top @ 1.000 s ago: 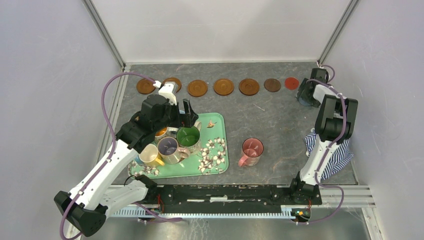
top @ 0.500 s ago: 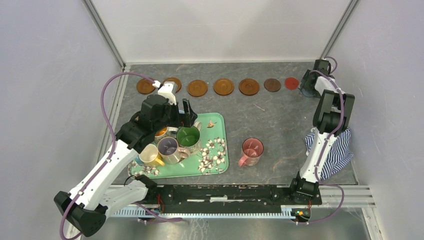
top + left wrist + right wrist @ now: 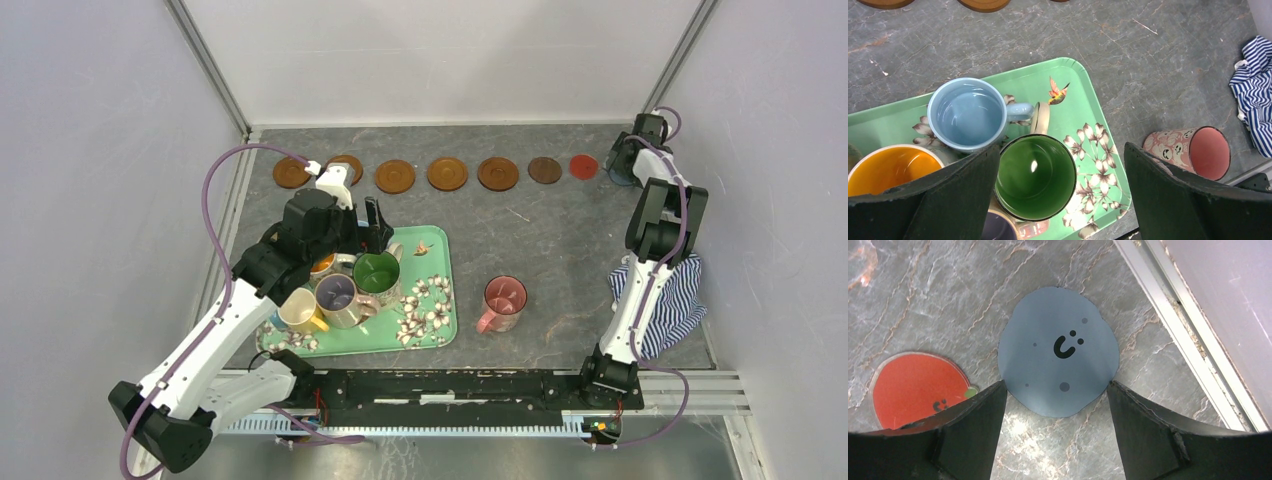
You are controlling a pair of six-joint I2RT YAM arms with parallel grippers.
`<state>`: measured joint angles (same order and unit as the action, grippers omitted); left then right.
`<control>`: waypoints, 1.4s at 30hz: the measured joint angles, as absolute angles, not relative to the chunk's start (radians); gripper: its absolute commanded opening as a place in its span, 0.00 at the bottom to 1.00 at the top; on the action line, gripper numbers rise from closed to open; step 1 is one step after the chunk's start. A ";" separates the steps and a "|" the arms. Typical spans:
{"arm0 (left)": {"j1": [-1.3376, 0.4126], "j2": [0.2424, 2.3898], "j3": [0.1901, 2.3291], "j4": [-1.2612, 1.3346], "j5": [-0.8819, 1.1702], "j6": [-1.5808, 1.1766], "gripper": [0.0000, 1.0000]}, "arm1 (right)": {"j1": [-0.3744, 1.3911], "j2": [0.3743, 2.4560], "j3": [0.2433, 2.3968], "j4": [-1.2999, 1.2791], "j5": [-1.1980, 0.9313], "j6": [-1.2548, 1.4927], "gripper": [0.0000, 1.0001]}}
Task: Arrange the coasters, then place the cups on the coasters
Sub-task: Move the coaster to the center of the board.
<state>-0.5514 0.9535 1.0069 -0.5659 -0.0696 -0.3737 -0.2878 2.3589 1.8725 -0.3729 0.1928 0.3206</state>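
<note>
Several orange-brown coasters (image 3: 447, 173) lie in a row along the back, followed by a dark brown one (image 3: 545, 170) and a red one (image 3: 584, 166). At the row's right end my right gripper (image 3: 622, 170) (image 3: 1058, 385) has its fingertips against both edges of the blue-grey coaster (image 3: 1058, 352), which lies low on the table. My left gripper (image 3: 377, 232) (image 3: 1062, 150) hangs open over the green cup (image 3: 1035, 175) on the floral tray (image 3: 440, 250). Light blue (image 3: 968, 112), orange (image 3: 888, 167), lilac (image 3: 338, 293) and yellow (image 3: 298, 310) cups crowd around it. A pink cup (image 3: 503, 298) stands on the table.
A blue-striped cloth (image 3: 665, 300) lies by the right arm's base. The metal frame rail (image 3: 1193, 355) runs just right of the blue-grey coaster. The left arm covers part of the second coaster (image 3: 345, 165).
My right gripper has moved toward the far right corner with the blue-grey coaster between its fingers. The left arm has stayed still.
</note>
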 measured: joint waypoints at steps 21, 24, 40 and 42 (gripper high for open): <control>-0.552 0.977 1.007 -0.566 -0.076 -0.374 1.00 | -0.302 2.420 1.956 -0.335 0.179 0.315 0.91; -0.552 0.981 1.007 -0.566 -0.076 -0.374 1.00 | -0.302 2.421 1.956 -0.333 0.171 0.313 0.98; -0.552 0.986 1.007 -0.566 -0.073 -0.374 1.00 | -0.304 2.313 1.794 -0.311 0.140 0.337 0.98; -0.552 0.986 1.007 -0.566 -0.073 -0.374 1.00 | -0.304 2.281 1.749 -0.315 0.133 0.345 0.98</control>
<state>-0.5518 0.9859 1.0069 -0.5663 -0.0734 -0.3740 -0.3042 2.2814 1.7493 -0.3149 0.1329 0.3450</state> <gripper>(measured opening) 0.994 0.979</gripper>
